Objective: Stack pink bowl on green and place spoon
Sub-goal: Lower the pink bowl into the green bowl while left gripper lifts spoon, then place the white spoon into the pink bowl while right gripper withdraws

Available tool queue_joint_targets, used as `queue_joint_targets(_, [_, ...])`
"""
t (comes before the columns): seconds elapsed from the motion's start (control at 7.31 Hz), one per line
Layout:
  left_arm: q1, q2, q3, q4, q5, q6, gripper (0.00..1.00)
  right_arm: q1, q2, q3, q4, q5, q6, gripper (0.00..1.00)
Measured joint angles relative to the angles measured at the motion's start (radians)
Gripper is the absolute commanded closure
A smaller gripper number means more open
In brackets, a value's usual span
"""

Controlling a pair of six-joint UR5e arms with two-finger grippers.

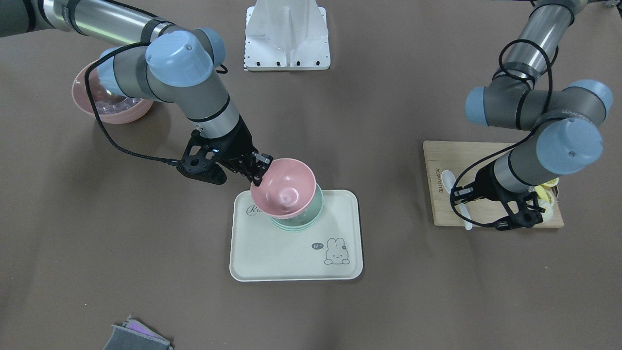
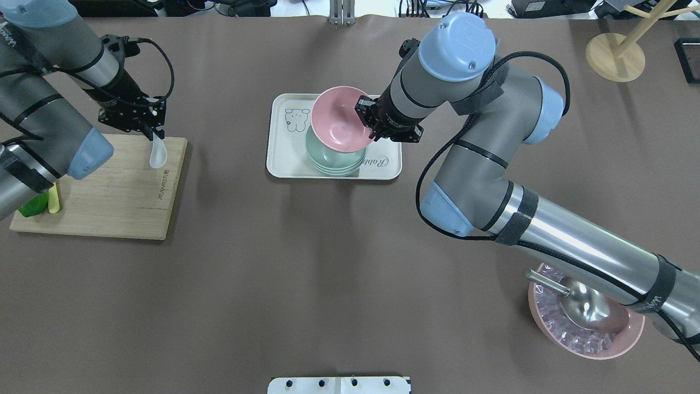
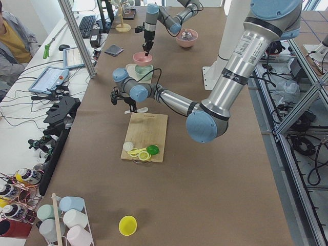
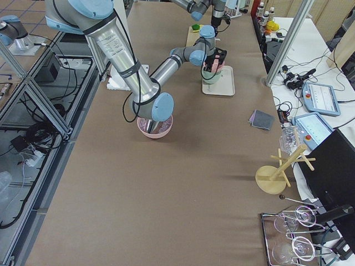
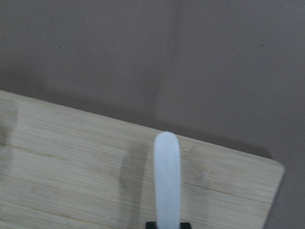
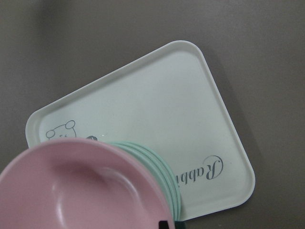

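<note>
Pink bowl [image 2: 339,117] tilted over green bowl [image 2: 333,162]
Right claw [image 2: 367,119] pinches its rim toward the surface's [image 2: 328,273] far edge; left claw [image 2: 155,130] grips spoon [image 2: 158,155] over board [image 2: 109,191]. Released tilted, it may slide off.

The right arm [image 2: 492,164] comes in from the near right corner with its elbow folded back on itself, and the wrist slopes down toward the middle of the tabletop [image 2: 328,284]. The right claw [image 2: 367,117] pinches the rim of the pink bowl [image 2: 339,117] and holds it tilted. The left arm [image 2: 49,109] is bent at the left edge, wrist angled down. The left claw [image 2: 155,130] sits low, clamped on the handle of the spoon [image 2: 158,155], which points back toward the robot.
</note>
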Motion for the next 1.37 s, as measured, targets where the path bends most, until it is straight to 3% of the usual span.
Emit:
queue_joint_targets(0.14, [0.001,-0.05,0.0,-0.002,-0.019,-0.061,1.0,-0.013,0.005,-0.022,0.028,-0.012,0.003,1.0])
queue_joint_targets(0.27, [0.005,-0.102,0.0,-0.002,-0.029,-0.125,1.0,-0.026,0.006,-0.044,0.063,-0.024,0.007,0.41])
queue_joint_targets(0.41, [0.015,-0.148,0.0,-0.005,-0.032,-0.188,1.0,-0.036,0.007,-0.058,0.084,-0.036,0.009,0.0])
queue_joint_targets(0.68, [0.053,-0.233,0.01,-0.034,-0.032,-0.313,1.0,-0.038,0.001,-0.045,0.096,-0.038,0.005,0.0])
queue_joint_targets(0.82, [0.074,-0.262,0.026,-0.063,-0.03,-0.356,1.0,-0.012,-0.029,0.0,0.093,0.004,-0.001,0.0])
queue_joint_targets(1.09, [0.122,-0.329,0.098,-0.161,-0.007,-0.431,1.0,0.134,-0.159,0.111,0.09,0.215,-0.083,0.0])
queue_joint_targets(1.23, [0.155,-0.358,0.135,-0.217,0.045,-0.466,0.86,0.212,-0.226,0.14,0.09,0.312,-0.166,0.0])
queue_joint_targets(1.37, [0.185,-0.374,0.161,-0.273,0.098,-0.486,0.02,0.264,-0.278,0.152,0.092,0.37,-0.241,0.0])
